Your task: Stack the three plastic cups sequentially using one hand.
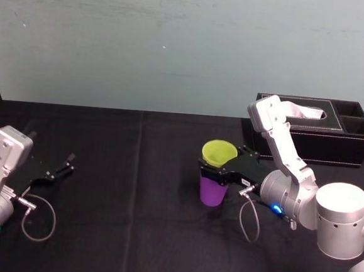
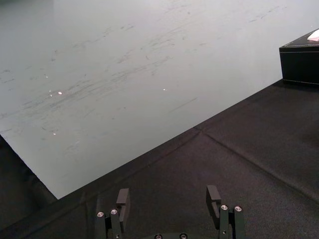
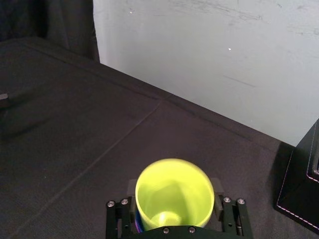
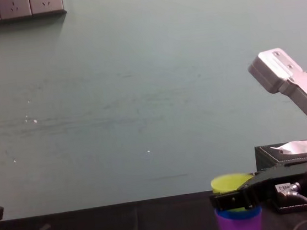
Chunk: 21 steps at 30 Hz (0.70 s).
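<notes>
The yellow-green cup (image 1: 219,153) sits upright, nested in the purple cup (image 1: 213,192) on the black table right of centre. From the chest view a blue cup (image 4: 238,214) shows as a thin band between the yellow-green cup (image 4: 230,183) and the purple cup (image 4: 239,226). My right gripper (image 1: 220,170) reaches in from the right and surrounds the stack just below the yellow-green rim. In the right wrist view the yellow-green cup (image 3: 174,191) sits inside that gripper (image 3: 174,201). My left gripper (image 1: 63,164) rests open and empty at the table's left.
A black tissue box (image 1: 321,131) stands at the back right, close behind my right arm. The black cloth (image 1: 133,189) between the two arms is bare, and a pale wall runs along the table's far edge.
</notes>
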Tool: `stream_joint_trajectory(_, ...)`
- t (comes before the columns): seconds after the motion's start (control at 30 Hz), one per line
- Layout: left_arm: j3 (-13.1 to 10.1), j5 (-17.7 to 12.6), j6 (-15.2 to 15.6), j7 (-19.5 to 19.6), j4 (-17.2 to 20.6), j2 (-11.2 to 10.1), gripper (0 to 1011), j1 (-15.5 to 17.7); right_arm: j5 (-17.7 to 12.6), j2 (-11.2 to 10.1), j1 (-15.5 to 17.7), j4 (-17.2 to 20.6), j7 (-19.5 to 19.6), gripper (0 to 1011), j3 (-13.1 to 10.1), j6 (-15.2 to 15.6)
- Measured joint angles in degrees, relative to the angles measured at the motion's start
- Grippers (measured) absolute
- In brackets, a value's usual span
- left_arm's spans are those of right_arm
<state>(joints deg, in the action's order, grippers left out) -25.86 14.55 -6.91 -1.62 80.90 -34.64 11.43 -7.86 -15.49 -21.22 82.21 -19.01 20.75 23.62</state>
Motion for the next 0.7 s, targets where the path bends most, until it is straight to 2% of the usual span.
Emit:
stream_joint_trajectory(0.07,0.0,0.0,0.0,0.0,0.0,0.0,1000,0.0,0.0,-0.01,-0.01,0.02,0.0,924,0.01,0.01)
stream_joint_trajectory(0.2,0.0,0.0,0.0,0.0,0.0,0.0,1000,0.0,-0.01,-0.03,-0.01,0.03,0.0,1002,0.01,0.03)
stream_joint_trajectory(0.5,0.0,0.0,0.0,0.0,0.0,0.0,1000,-0.01,0.0,-0.06,-0.01,0.11,0.01,1003,0.0,0.05)
stream_joint_trajectory(0.7,0.0,0.0,0.0,0.0,0.0,0.0,1000,0.0,-0.33,0.04,1.06,1.67,0.38,1002,-0.78,-2.4)
